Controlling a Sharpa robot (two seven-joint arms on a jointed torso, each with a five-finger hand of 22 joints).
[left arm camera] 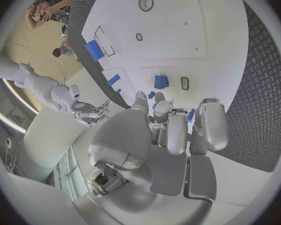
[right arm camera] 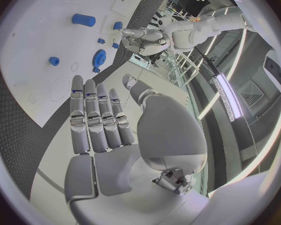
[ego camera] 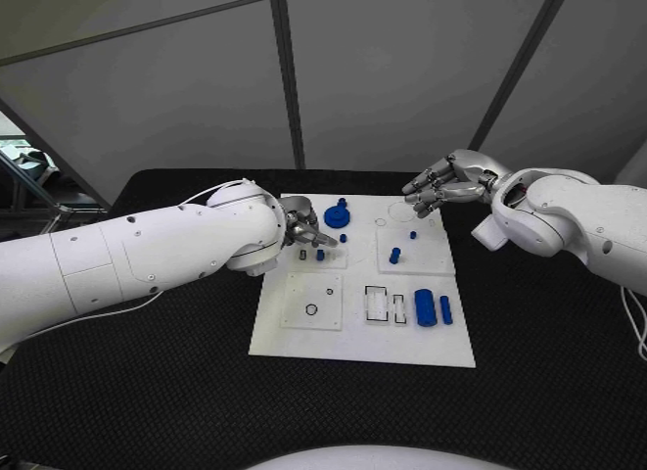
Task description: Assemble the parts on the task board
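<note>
The task board (ego camera: 363, 338) is lying flat in the middle of the black bench (ego camera: 154, 392), and the blue parts are sitting scattered over it. A round blue gear-like part (ego camera: 338, 215) is standing near the board's far edge, a small blue peg (ego camera: 395, 256) is standing in the far right panel, and a larger blue cylinder (ego camera: 425, 306) with a slimmer blue bar (ego camera: 446, 309) beside it is lying in the near right area.

The left robot hand (ego camera: 303, 230) is hovering low over the far left part of the board, just beside the gear-like part. Its fingers (left arm camera: 177, 130) are curling downward close together above something small and blue, but it is holding nothing. The right robot hand (ego camera: 443, 186) is hanging above the board's far right corner, apart from the parts, with its fingers (right arm camera: 97, 117) lying straight and side by side, holding nothing.

The step in hand appears to be the left robot hand hovering over a small piece at the far left panel, either after seating it or before picking it. The next move probably calls for a fine, steady lowering and alignment over a piece, while the right robot hand is waiting clear.
</note>
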